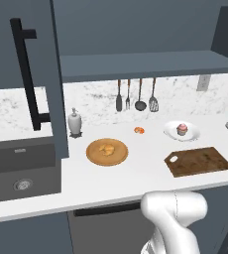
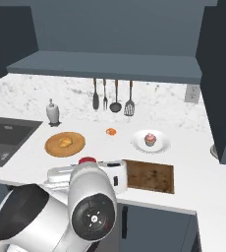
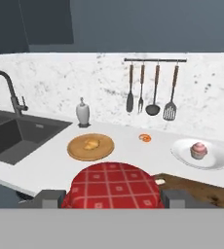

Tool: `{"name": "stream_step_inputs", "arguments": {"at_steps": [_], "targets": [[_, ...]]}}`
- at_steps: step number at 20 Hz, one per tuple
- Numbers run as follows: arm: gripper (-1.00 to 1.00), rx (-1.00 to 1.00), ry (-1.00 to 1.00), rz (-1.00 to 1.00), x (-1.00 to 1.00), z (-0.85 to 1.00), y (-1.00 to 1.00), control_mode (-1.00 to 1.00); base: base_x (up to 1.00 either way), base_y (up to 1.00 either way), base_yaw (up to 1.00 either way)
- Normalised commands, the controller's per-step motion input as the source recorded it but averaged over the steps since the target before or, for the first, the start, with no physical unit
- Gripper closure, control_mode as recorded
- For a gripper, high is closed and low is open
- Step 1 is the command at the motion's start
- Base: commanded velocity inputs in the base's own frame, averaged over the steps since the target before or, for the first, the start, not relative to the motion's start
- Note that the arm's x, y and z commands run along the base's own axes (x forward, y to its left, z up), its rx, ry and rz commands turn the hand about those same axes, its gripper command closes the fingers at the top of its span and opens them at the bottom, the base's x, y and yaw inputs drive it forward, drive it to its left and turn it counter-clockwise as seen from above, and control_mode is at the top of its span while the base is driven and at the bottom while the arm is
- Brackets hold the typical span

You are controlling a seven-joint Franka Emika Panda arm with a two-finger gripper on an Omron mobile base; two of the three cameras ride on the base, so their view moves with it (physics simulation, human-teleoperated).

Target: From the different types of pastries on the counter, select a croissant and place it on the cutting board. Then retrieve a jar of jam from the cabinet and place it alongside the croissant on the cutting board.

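White table (image 1: 136,176) in the left base view carries the croissant (image 1: 106,149) on a round plate (image 1: 94,157), cutting board (image 1: 199,161) toward the front edge. Right base view: same layout. Hand view: jaws clamp a red-checked jar of jam (image 3: 113,187); rigid, likely slippery, gripped at its sides.

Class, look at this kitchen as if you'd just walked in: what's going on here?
The robot's gripper is closed around a jar of jam with a red chequered top, held high in front of the counter. The cutting board is bare. The croissant lies on the round wooden plate, not yet on the board. The cabinet door stands open.
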Motion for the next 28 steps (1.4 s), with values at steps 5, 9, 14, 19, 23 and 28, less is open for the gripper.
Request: {"name": "stream_step_inputs", "arguments": {"at_steps": [5, 9, 14, 19, 23, 28], "targets": [[1.0, -0.05, -0.11, 0.07, 0.04, -0.56, -0.03, -1.0, 0.0, 0.0, 0.0], [1.0, -0.03, -0.14, 0.1, 0.21, -0.64, 0.0, -1.0, 0.0, 0.0, 0.0], [1.0, 0.0, -0.04, 0.05, 0.11, -0.25, 0.03, -1.0, 0.0, 0.0, 0.0], [1.0, -0.01, -0.12, 0.0, 0.18, -0.25, 0.0, -1.0, 0.0, 0.0, 0.0], [1.0, 0.0, -0.13, 0.0, 0.61, -0.35, 0.0, -1.0, 0.0, 0.0, 0.0], [1.0, 0.0, -0.08, 0.0, 0.95, -0.4, 0.0, -1.0, 0.0, 0.0, 0.0]]}}
